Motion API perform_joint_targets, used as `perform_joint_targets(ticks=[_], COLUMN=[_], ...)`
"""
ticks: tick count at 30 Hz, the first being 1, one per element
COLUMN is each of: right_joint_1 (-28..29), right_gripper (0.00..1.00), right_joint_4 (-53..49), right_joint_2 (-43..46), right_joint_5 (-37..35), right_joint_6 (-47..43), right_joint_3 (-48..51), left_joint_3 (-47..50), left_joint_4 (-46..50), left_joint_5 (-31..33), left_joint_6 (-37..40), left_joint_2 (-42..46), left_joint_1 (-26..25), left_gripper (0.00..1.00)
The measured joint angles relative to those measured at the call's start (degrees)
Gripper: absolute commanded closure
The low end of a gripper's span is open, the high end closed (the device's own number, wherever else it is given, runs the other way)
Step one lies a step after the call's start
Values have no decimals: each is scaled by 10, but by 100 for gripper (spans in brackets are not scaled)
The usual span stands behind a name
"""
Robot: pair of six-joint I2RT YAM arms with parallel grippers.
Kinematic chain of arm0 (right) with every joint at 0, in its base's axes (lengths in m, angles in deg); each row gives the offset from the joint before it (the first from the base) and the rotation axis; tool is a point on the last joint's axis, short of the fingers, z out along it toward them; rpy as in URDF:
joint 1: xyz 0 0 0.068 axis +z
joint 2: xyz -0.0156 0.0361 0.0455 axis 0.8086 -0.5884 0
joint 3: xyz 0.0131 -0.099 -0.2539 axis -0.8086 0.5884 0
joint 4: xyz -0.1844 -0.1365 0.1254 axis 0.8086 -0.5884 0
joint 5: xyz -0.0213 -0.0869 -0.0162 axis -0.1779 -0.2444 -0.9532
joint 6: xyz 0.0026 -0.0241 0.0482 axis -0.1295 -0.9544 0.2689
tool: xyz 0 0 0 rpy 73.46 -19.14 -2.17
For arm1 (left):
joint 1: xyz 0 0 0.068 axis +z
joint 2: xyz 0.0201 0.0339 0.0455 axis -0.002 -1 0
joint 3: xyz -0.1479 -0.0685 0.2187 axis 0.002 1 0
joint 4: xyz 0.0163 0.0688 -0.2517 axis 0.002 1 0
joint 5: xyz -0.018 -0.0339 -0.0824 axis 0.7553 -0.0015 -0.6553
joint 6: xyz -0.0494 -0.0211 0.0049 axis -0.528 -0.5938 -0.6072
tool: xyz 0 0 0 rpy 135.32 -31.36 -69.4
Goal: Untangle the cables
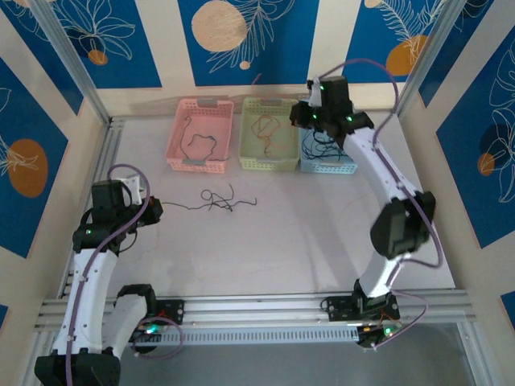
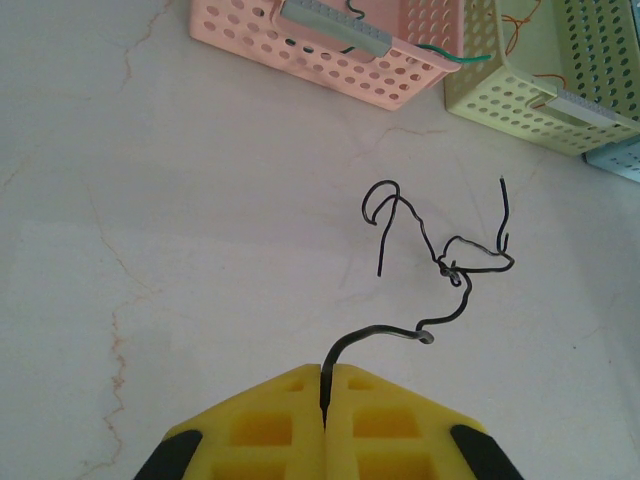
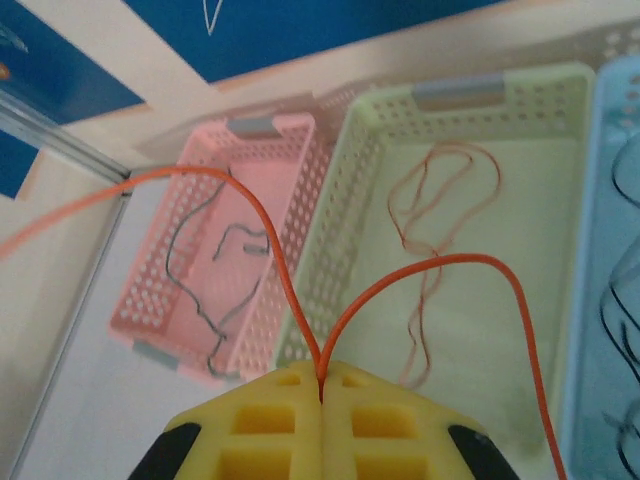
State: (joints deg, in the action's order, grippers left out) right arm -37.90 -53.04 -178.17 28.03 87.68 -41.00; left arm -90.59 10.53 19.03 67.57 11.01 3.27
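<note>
three baskets line the 12 o'clock edge of the white marbled tabletop [image 1: 282,241]. the pink perforated plastic basket [image 1: 199,134] has a dark squiggly wire [image 1: 195,141] in it. the pale green perforated basket [image 1: 268,133] holds a thin brownish-orange loop [image 1: 265,129]. the light blue basket [image 1: 328,161] is half hidden under the right arm, looks like black strands [image 3: 615,330] in there but hard to say.

the black wire clump [image 1: 219,199] lies on bare table. the left gripper [image 2: 323,385] sits at its 9 o'clock, yellow fingers [image 2: 265,425] pressed together on one loose end. the right gripper [image 3: 322,380] hangs over the green basket, pinched tight on a bright orange wire [image 3: 470,257] arcing out to 11 and 1 o'clock.
</note>
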Motion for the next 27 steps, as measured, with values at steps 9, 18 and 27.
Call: perform_joint_targets(ticks=[9, 18, 27], right_joint_1=[-4, -5, -2], right_gripper=[100, 63, 60], right_joint_4=[-57, -136, -99], right_joint_2=[-283, -421, -269], right_joint_5=[20, 21, 17], right_joint_6=[24, 44, 44], right_joint_3=[-299, -408, -174], left_joint_3=[0, 0, 0], left_joint_4=[0, 0, 0], left_joint_5=[0, 0, 0], left_joint_6=[0, 0, 0], left_joint_2=[0, -1, -3], left_joint_1=[0, 0, 0], left_gripper=[100, 100, 100])
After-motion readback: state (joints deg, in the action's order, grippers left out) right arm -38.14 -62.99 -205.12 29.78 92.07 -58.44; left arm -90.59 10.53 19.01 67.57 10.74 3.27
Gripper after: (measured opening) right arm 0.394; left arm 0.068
